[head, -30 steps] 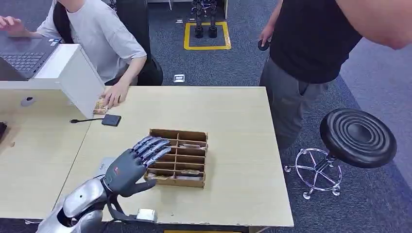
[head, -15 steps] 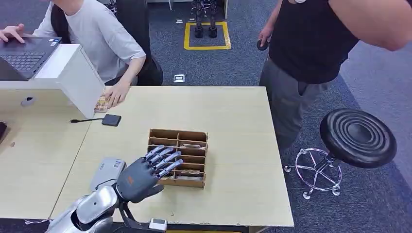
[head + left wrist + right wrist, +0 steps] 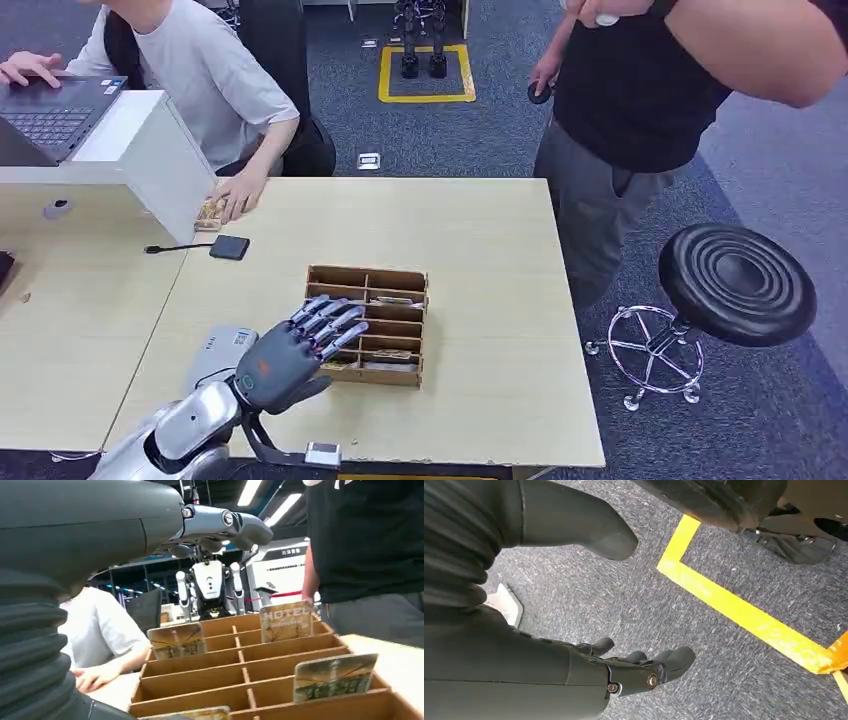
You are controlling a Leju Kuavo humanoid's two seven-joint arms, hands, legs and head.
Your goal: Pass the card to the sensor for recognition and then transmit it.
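Nearest the camera, the silver left arm comes up from the table's near edge and the left hand [image 3: 292, 350] hangs over the near-left corner of the wooden card tray [image 3: 409, 281], fingers spread wide and straight with nothing in them. Half a second ago that hand sat a touch lower and further right over the tray; now it has drawn slightly back toward the left and up, and a second ago it was higher and more to the left. Just behind the forearm, a grey device [image 3: 222, 350] lies on the table [image 3: 500, 330], touching nothing in the tray.

From the left wrist, the open fingers [image 3: 225, 522] reach out above the tray's slots, well clear of the cards. The cards stand upright in their compartments: one at the near right [image 3: 334, 676], one on the left further back [image 3: 177, 640], one marked HOTEL toward the far side [image 3: 286, 621].

The right hand [image 3: 634, 672] hangs over grey carpet beside yellow floor tape [image 3: 744, 615], fingers loosely apart and empty.

Further off, a small black sensor pad [image 3: 229, 247] with its cable lies at the table's far left, unmoved. Beside it a seated person's hand [image 3: 238, 192] rests on the table. A standing person in black [image 3: 640, 90] stays at the far right corner, a black stool [image 3: 737, 283] beside them.
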